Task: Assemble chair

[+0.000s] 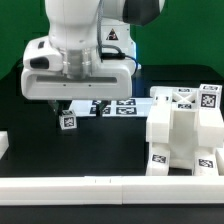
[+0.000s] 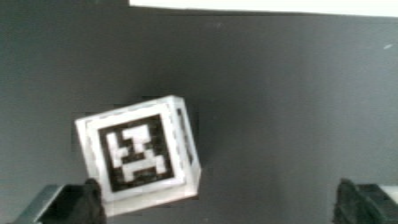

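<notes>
A small white chair part (image 1: 68,122) with a black-and-white tag on top lies on the black table, just below my gripper (image 1: 76,105). The wrist view shows the same part (image 2: 139,150) tilted, close to one dark finger (image 2: 71,205). The other finger (image 2: 370,203) stands far off, and my gripper (image 2: 221,205) is open and holds nothing. A partly joined chair structure (image 1: 185,135) of white blocks with tags stands at the exterior view's right.
The marker board (image 1: 115,105) lies flat behind the gripper. White border rails run along the front (image 1: 110,185) and at the exterior view's left edge (image 1: 3,145). Green wall behind.
</notes>
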`<state>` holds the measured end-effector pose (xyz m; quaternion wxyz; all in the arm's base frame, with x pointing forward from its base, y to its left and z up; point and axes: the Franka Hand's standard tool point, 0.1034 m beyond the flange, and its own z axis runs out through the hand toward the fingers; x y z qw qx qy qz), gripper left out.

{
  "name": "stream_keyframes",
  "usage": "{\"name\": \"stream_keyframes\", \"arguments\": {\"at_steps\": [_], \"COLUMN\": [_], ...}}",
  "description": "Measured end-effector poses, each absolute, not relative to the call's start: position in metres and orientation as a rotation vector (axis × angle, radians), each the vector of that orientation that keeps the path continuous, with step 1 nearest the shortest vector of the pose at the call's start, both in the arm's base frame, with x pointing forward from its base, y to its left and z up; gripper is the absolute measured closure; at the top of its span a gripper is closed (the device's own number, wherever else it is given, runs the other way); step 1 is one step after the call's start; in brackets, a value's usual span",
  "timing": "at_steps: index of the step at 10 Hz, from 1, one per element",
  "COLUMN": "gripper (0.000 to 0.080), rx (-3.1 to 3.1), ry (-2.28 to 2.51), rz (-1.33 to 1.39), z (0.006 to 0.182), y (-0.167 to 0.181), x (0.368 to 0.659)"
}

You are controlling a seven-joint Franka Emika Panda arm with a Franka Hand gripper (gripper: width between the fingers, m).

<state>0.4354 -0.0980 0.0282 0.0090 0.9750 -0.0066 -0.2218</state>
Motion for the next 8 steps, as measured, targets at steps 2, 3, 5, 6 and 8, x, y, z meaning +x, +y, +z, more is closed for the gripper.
{"name": "stream_keyframes", "arguments": {"at_steps": [2,3,5,6,8], "gripper": [0.0151,0.0151,0.0151,0.0151,0.0151], "rx": [2.977,2.941,2.884,2.869,2.869], "ry": [-0.054,-0.081,-0.109,-0.113,-0.193], "rz": [-0.94,-1.043,-1.209,-1.239,-1.333], "z": [0.029,0.028,0.028,0.026,0.019], "y": [-0.112,-0.112,-0.11,-0.112,-0.117], "x": [0.443,0.446,0.441,0.443,0.428]}}
